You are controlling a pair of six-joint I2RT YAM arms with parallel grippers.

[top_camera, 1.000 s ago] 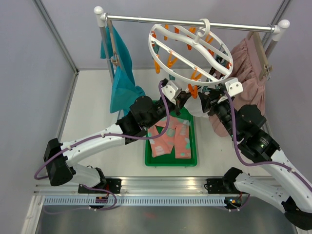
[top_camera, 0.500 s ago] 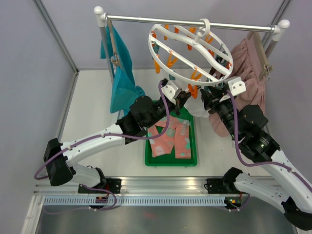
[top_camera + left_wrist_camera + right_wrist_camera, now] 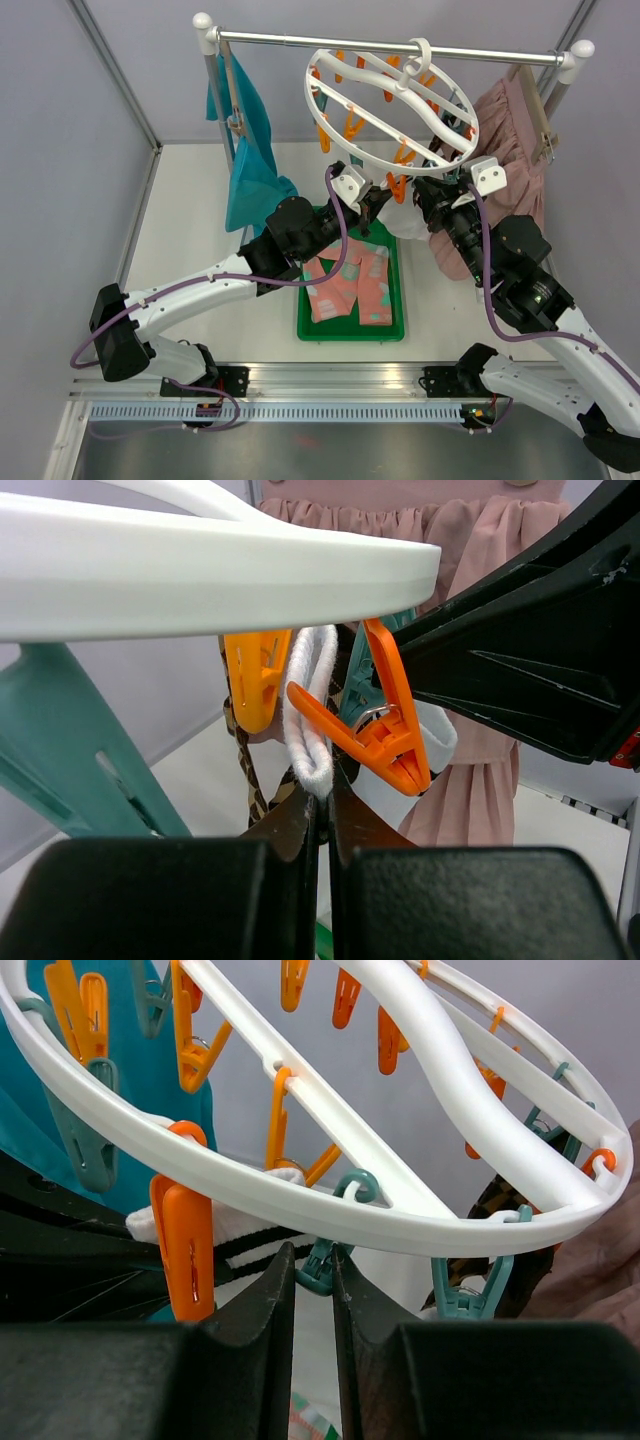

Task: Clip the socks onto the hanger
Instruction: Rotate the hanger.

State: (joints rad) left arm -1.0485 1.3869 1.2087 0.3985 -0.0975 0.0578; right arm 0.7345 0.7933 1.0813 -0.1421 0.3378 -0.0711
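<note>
Two arms are up at the near rim of the hanger [image 3: 300, 1203], which hangs by its hook from the rail. L end effector [image 3: 322, 815] has its fingers pressed together on the cuff of a white sock [image 3: 306, 720]. The cuff stands up from the tips, long axis approx vertical, just under the ring. An orange clip [image 3: 388, 742] hangs right beside the cuff, on its right in the left wrist view, w/ its closed biting end pointing down and away. So the sock is beside the clip, not in it.

R end effector [image 3: 314, 1260] sits opposite. Its fingers are drawn close w/ a narrow gap, and the lower end of a teal clip [image 3: 318, 1268] is btw the tips. Whether they press it, can't tell. Pink socks [image 3: 352, 283] lie in the green tray [image 3: 350, 336] on the desk [image 3: 190, 240], well below.

Judgement: the step in hand is clipping the white sock. R arm is nearer the clips and L arm has the sock. Next move prob needs R to squeeze a clip open while L shifts the cuff sideways toward R and up into the jaws. The cuff's vertical axis suits a hanging clip. Risk: the cuff slides past the clip.
</note>
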